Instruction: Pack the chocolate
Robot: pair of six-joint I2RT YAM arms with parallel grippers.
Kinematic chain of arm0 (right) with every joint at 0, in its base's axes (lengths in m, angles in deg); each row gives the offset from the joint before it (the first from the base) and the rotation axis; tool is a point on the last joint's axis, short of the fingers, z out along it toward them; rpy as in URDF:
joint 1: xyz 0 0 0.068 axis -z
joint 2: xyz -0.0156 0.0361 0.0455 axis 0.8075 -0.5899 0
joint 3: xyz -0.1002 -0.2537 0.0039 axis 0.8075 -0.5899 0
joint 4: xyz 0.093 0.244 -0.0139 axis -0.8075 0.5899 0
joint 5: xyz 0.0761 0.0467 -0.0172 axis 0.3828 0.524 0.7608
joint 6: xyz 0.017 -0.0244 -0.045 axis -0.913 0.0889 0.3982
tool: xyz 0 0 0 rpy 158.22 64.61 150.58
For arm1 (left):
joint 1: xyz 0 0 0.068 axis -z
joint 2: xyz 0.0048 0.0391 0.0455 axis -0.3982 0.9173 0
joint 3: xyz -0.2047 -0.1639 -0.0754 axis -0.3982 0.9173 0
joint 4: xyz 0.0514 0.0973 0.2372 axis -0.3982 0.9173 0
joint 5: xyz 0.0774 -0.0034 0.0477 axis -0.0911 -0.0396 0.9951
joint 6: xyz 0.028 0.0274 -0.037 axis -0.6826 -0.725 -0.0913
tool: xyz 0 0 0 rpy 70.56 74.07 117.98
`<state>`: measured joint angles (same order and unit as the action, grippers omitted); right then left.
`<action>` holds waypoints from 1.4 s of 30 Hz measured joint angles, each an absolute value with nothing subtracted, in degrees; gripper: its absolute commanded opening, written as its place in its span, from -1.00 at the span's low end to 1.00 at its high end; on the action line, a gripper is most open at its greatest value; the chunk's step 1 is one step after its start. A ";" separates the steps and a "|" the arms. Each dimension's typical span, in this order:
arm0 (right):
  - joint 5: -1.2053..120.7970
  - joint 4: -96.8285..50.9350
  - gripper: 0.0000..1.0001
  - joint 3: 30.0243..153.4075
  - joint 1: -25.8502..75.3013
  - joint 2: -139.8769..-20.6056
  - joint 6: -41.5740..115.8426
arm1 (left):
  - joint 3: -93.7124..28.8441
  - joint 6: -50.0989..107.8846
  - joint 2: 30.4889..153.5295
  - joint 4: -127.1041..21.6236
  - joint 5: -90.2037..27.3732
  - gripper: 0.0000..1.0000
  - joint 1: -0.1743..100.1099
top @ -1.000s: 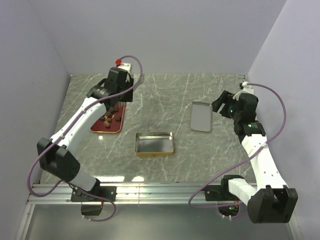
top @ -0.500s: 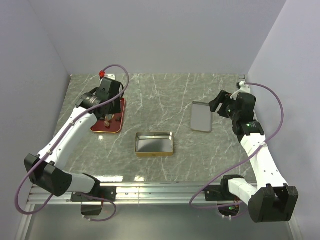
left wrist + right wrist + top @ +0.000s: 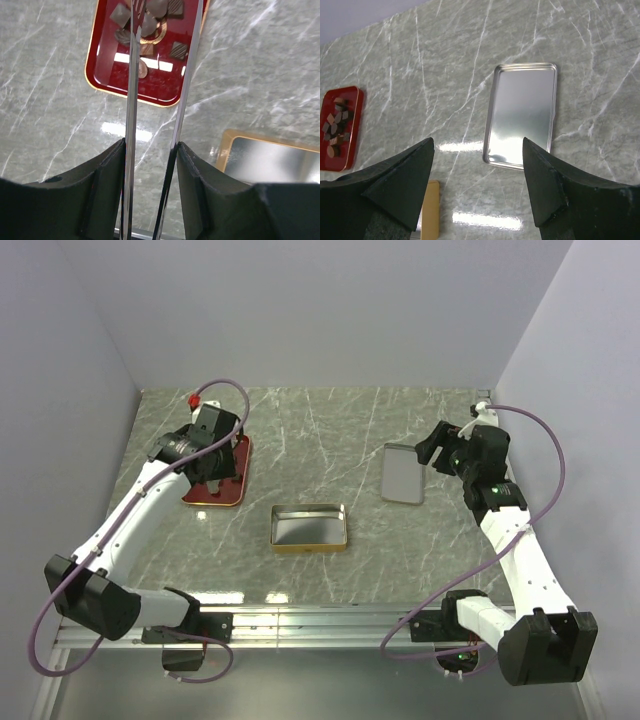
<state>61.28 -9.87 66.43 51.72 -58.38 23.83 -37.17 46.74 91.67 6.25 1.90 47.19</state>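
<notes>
Red tray (image 3: 208, 496) w/ chocolate (image 3: 177, 50) now under shifted left hand (image 3: 167, 10), grip unclear; right hand (image 3: 477, 145) wide open, same spot.

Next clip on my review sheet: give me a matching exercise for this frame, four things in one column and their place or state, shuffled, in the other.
Things:
1. red tray
2. gold tin
3. silver lid
4. right hand

Place or state:
A. empty, in the middle
B. open, holding nothing
C. holds the chocolate
D. lying flat, at the right

Pairs: 1-C, 2-A, 3-D, 4-B
</notes>
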 measured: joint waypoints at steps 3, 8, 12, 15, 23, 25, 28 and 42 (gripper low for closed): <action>61.26 -9.87 0.55 66.43 51.61 -58.38 23.83 | -35.59 46.81 91.67 5.87 1.53 -0.02 45.80; 61.28 -9.96 0.55 66.41 51.46 -58.38 23.83 | -35.07 46.74 91.85 4.93 1.14 -0.01 44.29; 61.37 -10.20 0.55 66.41 51.44 -58.38 23.83 | -35.05 46.70 92.11 3.19 0.68 -0.02 43.35; 61.35 -10.22 0.55 66.41 51.35 -58.40 23.83 | -34.48 46.68 92.39 1.96 0.37 -0.02 42.41; 61.28 -10.22 0.55 66.41 51.35 -58.58 23.85 | -33.21 46.48 93.51 0.54 -0.72 -0.01 40.79; 61.26 -10.22 0.55 66.41 51.35 -58.58 23.85 | -32.82 46.46 93.77 0.19 -0.94 -0.01 40.64; 61.24 -10.22 0.55 66.41 51.35 -58.58 23.85 | -32.60 46.35 94.42 -0.22 -1.37 -0.01 40.48; 61.21 -10.22 0.55 66.41 51.35 -58.62 23.85 | -31.51 44.82 98.38 -4.49 -2.44 -0.01 39.68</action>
